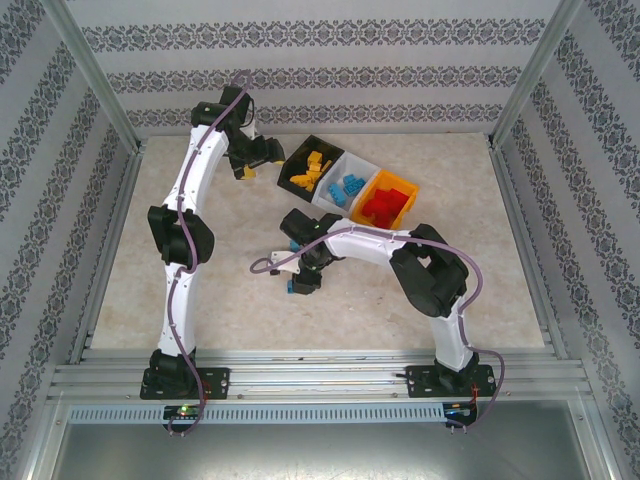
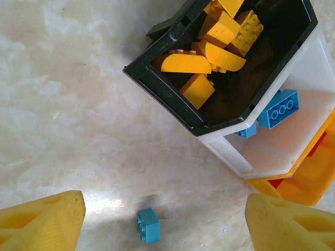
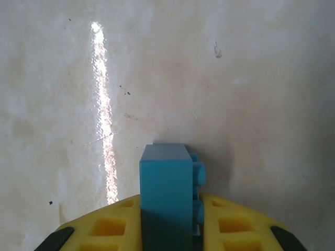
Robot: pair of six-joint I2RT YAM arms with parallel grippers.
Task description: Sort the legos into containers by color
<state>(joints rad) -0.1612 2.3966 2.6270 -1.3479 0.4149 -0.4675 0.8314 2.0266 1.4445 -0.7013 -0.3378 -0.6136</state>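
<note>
Right tool (image 3: pixel 167 226) clamps a blue lego (image 3: pixel 165 188); left tool (image 2: pixel 167 222) apart; black bin (image 2: pixel 157 84) holds yellow legos (image 2: pixel 186 63).

Pale marbled tabletop (image 1: pixel 230 320), lightly specked. A bright glare streak (image 3: pixel 103 104) runs down it. Walls: white wallpaper (image 1: pixel 320 35) with grey damask bands. Aluminium frame posts (image 1: pixel 93 75) rise at far corners; slotted aluminium rails (image 1: pixel 320 378) along near edge.

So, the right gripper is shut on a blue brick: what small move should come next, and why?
Probably lift the right gripper a little: the blue brick is clamped between its fingers, low over the table, and the white bin holds the blue ones.
</note>
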